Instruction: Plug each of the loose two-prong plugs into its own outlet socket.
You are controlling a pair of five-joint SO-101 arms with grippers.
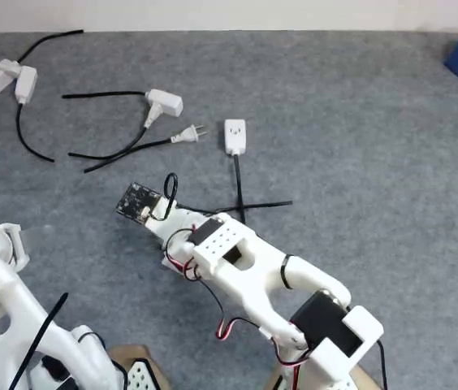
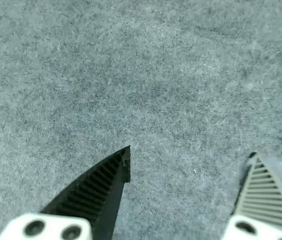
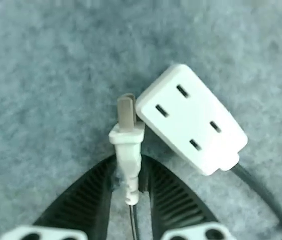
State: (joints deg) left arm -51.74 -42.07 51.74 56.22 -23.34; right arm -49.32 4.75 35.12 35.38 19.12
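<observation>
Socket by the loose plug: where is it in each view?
High: socket above centre, just right of the plug.
Left wrist: not in it.
Right wrist: socket beside the plug's prongs, slots facing the camera.
Shared landmark: the plug, prongs next to the socket.

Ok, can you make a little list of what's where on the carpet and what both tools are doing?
Surface: grey carpet
Plug: white, prongs beside the socket, not in any slot
Socket: white, four empty slots, dark cord
Left tool: open above bare carpet
Right tool: pointed at the plug's cord end
Farther off: another white plug
</observation>
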